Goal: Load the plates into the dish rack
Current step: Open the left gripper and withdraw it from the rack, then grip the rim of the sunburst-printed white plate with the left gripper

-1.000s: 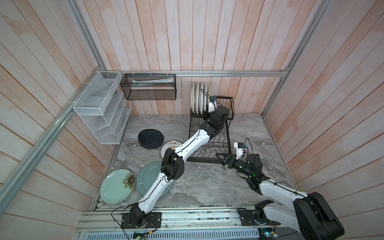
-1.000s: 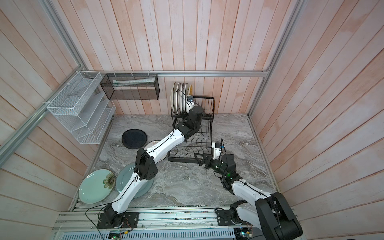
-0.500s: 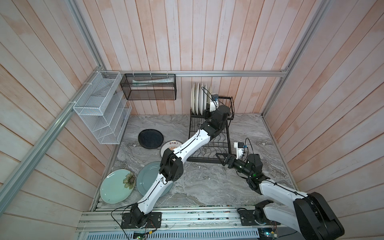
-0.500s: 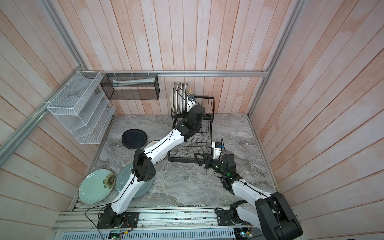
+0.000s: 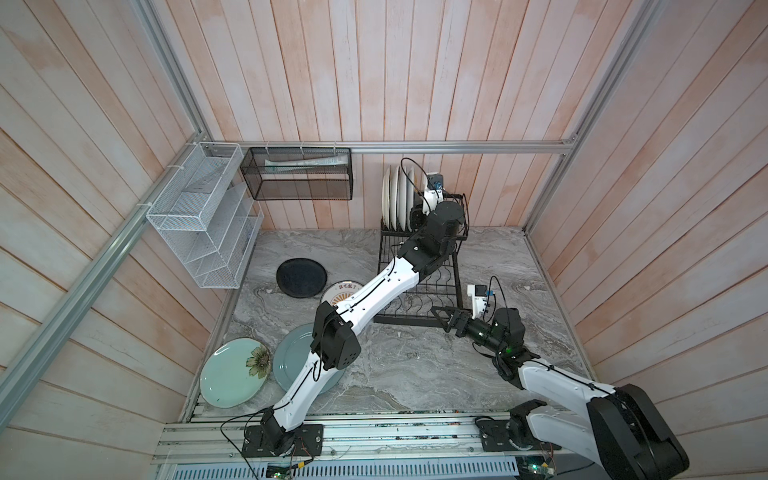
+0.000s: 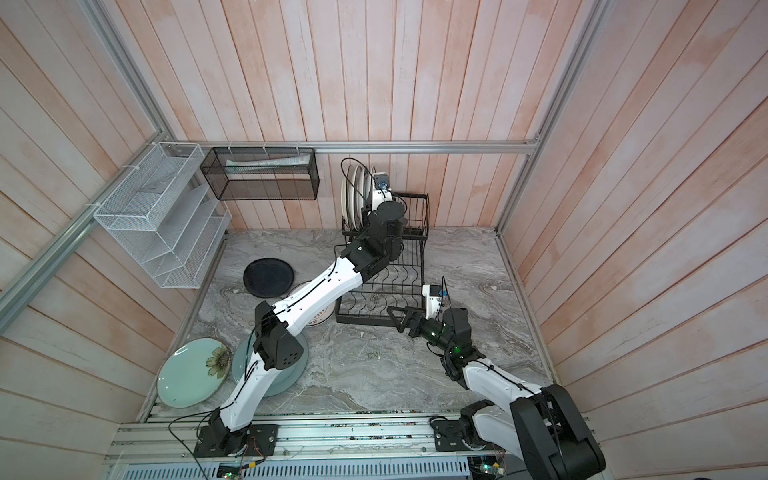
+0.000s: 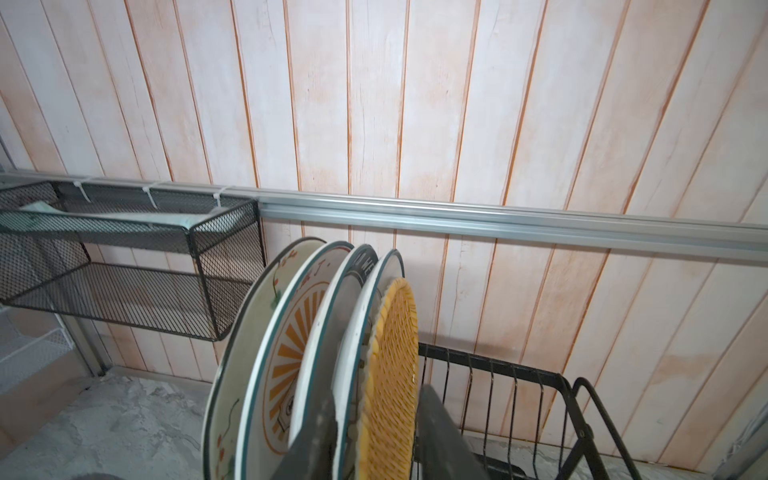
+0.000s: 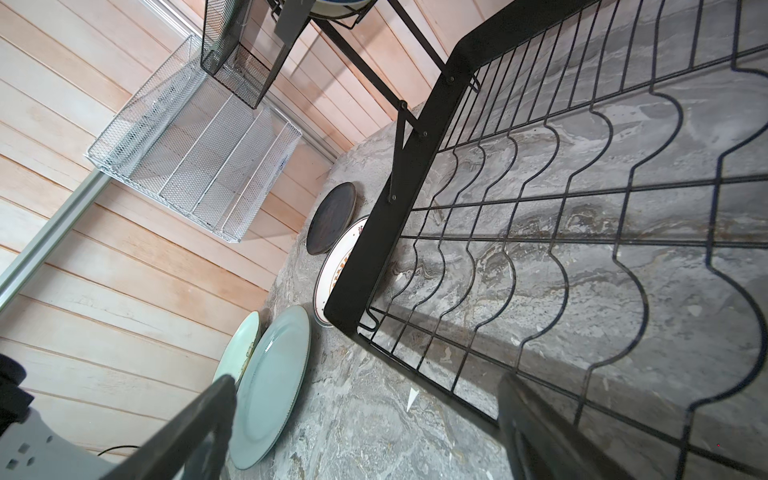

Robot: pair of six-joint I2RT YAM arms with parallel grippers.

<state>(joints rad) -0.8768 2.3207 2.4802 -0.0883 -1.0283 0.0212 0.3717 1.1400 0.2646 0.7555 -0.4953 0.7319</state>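
The black wire dish rack [image 5: 409,321] [image 6: 365,320] stands at the back of the table. Several plates [image 5: 397,199] [image 6: 352,199] stand upright in its raised basket. In the left wrist view the woven yellow plate [image 7: 395,365] is the last of that row, beside a white teal-rimmed one. My left gripper [image 7: 378,395] straddles both with open jaws, one finger clear of the yellow plate. A black plate [image 5: 301,277], a sunburst plate [image 5: 337,291], a grey-blue plate [image 5: 291,357] and a pale green plate [image 5: 230,374] lie flat on the table. My right gripper [image 5: 442,318] [image 8: 365,386] is open and empty at the rack's front corner.
A white mesh organizer [image 5: 203,216] and a black fine-mesh basket [image 5: 299,174] hang on the back-left walls. My left arm stretches over the sunburst and grey-blue plates. Wooden walls close in three sides, and an aluminium rail [image 5: 374,436] runs along the front.
My left gripper's jaws have widened around the woven yellow plate in the rack. My left arm has risen; my right arm has not visibly shifted.
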